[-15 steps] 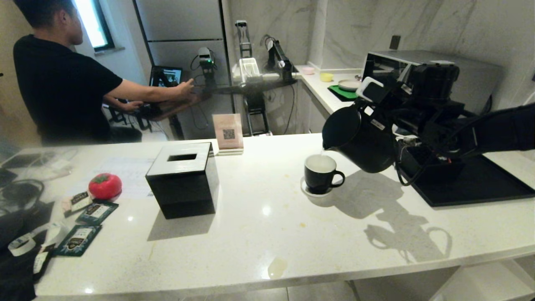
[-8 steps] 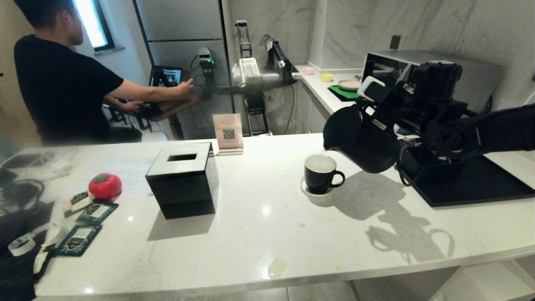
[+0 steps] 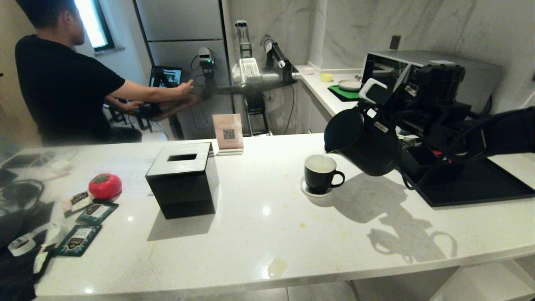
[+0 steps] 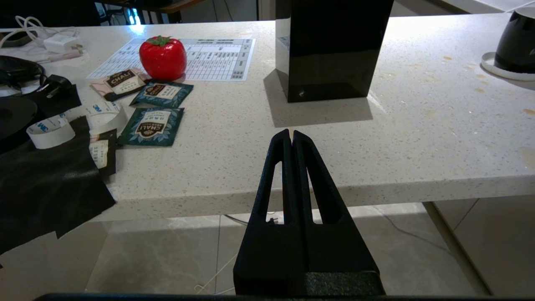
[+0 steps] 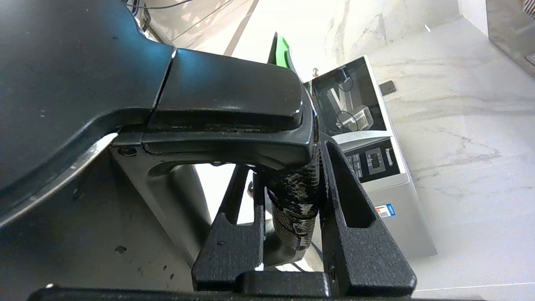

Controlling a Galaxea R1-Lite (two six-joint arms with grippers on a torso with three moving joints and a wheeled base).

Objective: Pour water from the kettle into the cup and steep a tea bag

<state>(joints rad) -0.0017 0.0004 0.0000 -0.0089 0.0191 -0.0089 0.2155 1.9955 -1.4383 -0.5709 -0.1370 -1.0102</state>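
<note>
Right wrist view: right claw (image 5: 288, 196) clamps kettle (image 5: 62, 83) handle.

Black tissue box (image 3: 182, 179) mid-counter; red tomato (image 3: 105, 186) beside teal sachets (image 3: 97, 212); black tray (image 3: 480, 184) right.

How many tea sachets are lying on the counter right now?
3 clearly: a pale sachet beside the red tomato, a teal sachet next to it, another teal sachet nearer the edge. A fourth may lie partly hidden by the black sheet.

The head view looks down across the desk (image 3: 259, 234); the left wrist view, low at its edge, shares the tissue box (image 3: 182, 179); the right wrist view sits close against the kettle (image 5: 62, 96).
</note>
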